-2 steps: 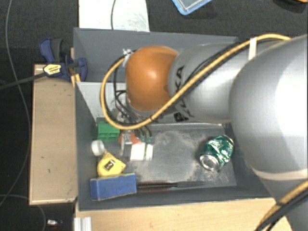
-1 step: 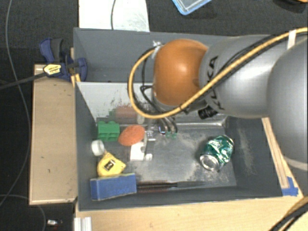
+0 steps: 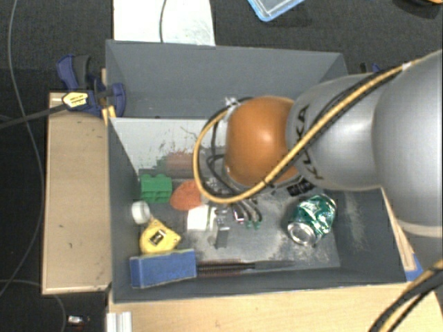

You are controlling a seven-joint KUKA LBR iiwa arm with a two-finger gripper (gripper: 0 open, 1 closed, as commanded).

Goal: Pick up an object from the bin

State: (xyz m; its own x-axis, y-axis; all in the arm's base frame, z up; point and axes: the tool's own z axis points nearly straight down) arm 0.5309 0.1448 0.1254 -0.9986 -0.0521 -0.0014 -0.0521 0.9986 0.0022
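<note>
My gripper (image 3: 222,234) hangs below the orange wrist cover, low over the bin floor near the middle. Just to its left lies a small white cube (image 3: 197,219), close to it or touching. An orange rounded lump (image 3: 184,196) lies behind the cube, and a green toy block (image 3: 155,187) further left. To the right, a crushed green can (image 3: 311,218) lies apart from the gripper. A yellow tape measure (image 3: 159,238) rests at the front left.
A blue sponge block (image 3: 163,268) and a thin dark rod (image 3: 232,266) lie along the front wall. There is a small white ball (image 3: 140,211) at the left wall and a brown cylinder (image 3: 178,162) towards the back. The arm covers the bin's right back part.
</note>
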